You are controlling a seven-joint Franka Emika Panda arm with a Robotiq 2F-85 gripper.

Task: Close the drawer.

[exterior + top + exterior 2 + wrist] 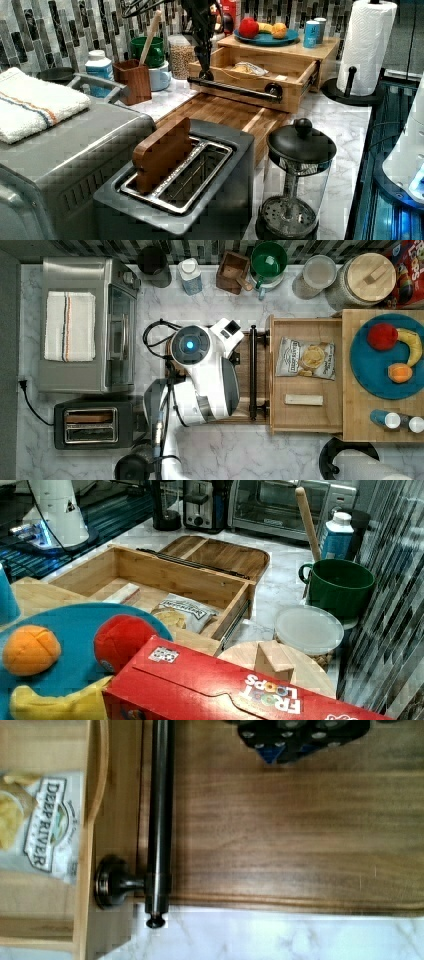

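We see the drawer (305, 412) pulled out from beneath a bamboo shelf (382, 432), its black bar handle (253, 372) lying over the darker cutting board (225, 555) on the marble counter (240, 450). A bag of chips (305, 357) rests inside. The arm's gripper (206, 74) hangs at the handle's far end in the left view; its fingers are closed.

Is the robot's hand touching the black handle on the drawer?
No. In the left view the gripper comes down right at the handle of the drawer, but the wrist view shows a gap between them.
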